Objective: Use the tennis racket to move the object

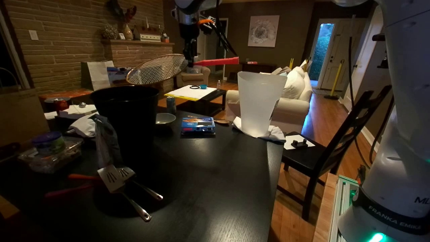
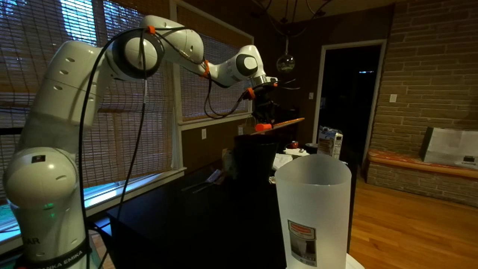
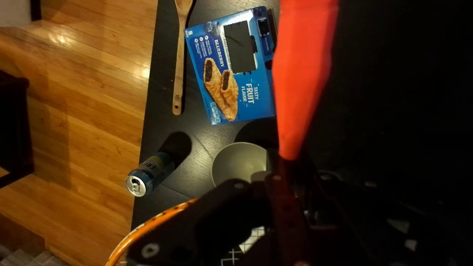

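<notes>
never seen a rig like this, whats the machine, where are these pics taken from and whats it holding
It's a white robot arm with a black gripper. Two pictures are taken from outside it; the close one, looking down, from its wrist. On the dark table are a black bin, a pale translucent bin, a blue box, a can, a bowl and metal spatulas. The gripper holds a tennis racket between its red handle and hoop, up above the table.

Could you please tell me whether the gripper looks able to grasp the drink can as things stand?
Probably not yet: the gripper is closed on the tennis racket and would likely have to release it first, though the drink can stands apart from the bowl.
</notes>
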Controlling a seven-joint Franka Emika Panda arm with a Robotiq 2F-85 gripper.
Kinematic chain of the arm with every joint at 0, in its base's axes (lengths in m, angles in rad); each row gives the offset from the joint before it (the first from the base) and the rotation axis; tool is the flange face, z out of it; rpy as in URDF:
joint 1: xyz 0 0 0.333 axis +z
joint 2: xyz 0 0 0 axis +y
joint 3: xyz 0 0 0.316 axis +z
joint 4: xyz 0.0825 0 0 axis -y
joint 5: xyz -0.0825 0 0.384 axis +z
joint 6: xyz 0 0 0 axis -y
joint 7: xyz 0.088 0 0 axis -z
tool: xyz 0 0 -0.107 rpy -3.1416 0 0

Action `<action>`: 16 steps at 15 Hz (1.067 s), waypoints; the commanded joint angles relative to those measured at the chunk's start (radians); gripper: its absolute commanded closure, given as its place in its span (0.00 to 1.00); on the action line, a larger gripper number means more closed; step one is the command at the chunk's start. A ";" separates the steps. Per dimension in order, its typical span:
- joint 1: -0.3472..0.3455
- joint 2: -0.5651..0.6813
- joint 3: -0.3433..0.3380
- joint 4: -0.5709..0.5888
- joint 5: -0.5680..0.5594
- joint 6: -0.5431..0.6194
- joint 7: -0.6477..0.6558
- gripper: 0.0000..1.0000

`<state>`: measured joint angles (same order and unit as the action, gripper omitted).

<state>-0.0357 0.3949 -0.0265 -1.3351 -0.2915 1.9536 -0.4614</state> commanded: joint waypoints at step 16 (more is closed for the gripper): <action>-0.070 -0.445 -0.018 -0.690 0.364 0.203 -0.076 0.97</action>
<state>-0.0981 0.0712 -0.0310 -1.8408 0.0121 2.0806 -0.4911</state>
